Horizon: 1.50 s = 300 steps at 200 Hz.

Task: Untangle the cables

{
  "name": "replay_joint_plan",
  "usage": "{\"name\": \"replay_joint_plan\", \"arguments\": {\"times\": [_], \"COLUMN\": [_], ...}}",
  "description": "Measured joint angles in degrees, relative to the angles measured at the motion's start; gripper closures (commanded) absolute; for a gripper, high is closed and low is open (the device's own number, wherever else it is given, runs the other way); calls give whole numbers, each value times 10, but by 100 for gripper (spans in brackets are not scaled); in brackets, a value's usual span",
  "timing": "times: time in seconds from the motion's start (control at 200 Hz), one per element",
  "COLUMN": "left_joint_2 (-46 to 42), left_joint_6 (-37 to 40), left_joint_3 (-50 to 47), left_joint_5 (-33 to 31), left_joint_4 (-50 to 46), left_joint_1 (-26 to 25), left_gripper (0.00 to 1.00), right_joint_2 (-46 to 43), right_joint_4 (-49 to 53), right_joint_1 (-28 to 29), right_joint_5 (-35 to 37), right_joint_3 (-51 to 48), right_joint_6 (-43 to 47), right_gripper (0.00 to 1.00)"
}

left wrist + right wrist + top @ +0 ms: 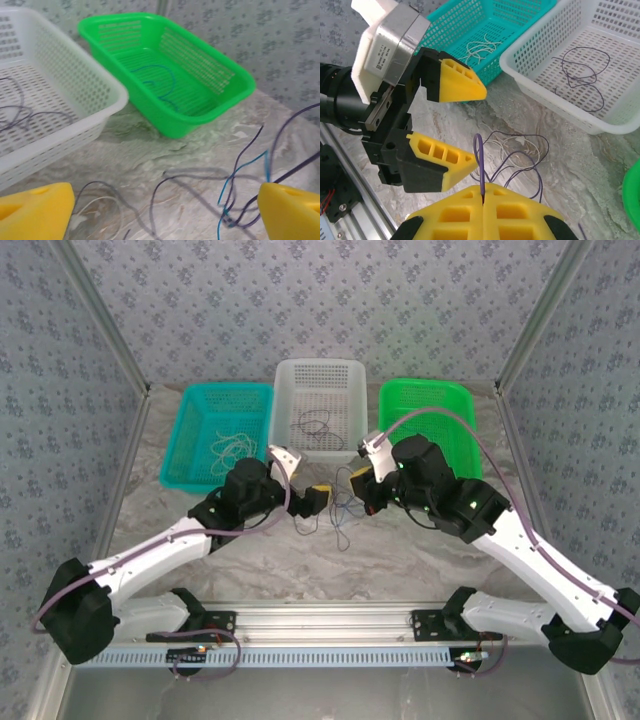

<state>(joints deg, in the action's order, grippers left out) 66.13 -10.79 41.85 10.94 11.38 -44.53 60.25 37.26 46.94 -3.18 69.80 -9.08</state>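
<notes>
Cables [340, 508]: loose tangle of purple, dark and whitish strands on the marble table [400, 570], at centre between both grippers. Right gripper [483, 190] is pinched closed on one purple cable [481, 170]. Left gripper [479, 126] has its fingers spread wide apart at 9 o'clock of the tangle. Teal basket [178, 445] at 11 o'clock holds whitish cables [228, 447]. White basket [318, 364] at 12 holds dark loops [318, 425]. Green basket [425, 383] at 1 holds a blue strand [173, 82].

The left arm [160, 545] and right arm [530, 540] are white shells with chunky black joints, a mauve cable [455, 420] looping along each. The left gripper [479, 125] has wedge-shaped yellow fingers [455, 82] with cut-out cells, under a silver labelled block [395, 37].
</notes>
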Motion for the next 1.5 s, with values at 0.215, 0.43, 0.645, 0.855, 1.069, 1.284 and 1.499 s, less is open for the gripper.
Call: {"name": "replay_joint_plan", "arguments": {"times": [0.215, 0.43, 0.645, 0.855, 1.069, 1.284, 1.499], "left_joint_2": [8, 4, 4, 34, 45, 45, 51], "left_joint_6": [16, 18, 26, 28, 38, 36, 11], "left_joint_3": [0, -13, -17, -8, 32, 88, 152], "left_joint_5": [33, 56, 72, 94, 86, 59, 25], "left_joint_4": [30, 78, 89, 94, 68, 0, -59], "left_joint_1": [-12, -21, -21, -21, -21, -21, -21], "left_gripper": [14, 15, 26, 69, 98, 100, 100], "right_joint_2": [7, 15, 19, 13, 0, 8, -20], "right_joint_4": [3, 3, -9, -18, -20, 10, -2], "right_joint_1": [2, 2, 4, 6, 0, -20, -14], "right_joint_5": [0, 0, -20, -35, -26, 73, 145], "right_joint_3": [0, 0, -1, -10, -37, -48, -108], "right_joint_6": [6, 5, 6, 5, 3, -25, -49], "right_gripper": [100, 100, 100, 100, 75, 16, 6]}}
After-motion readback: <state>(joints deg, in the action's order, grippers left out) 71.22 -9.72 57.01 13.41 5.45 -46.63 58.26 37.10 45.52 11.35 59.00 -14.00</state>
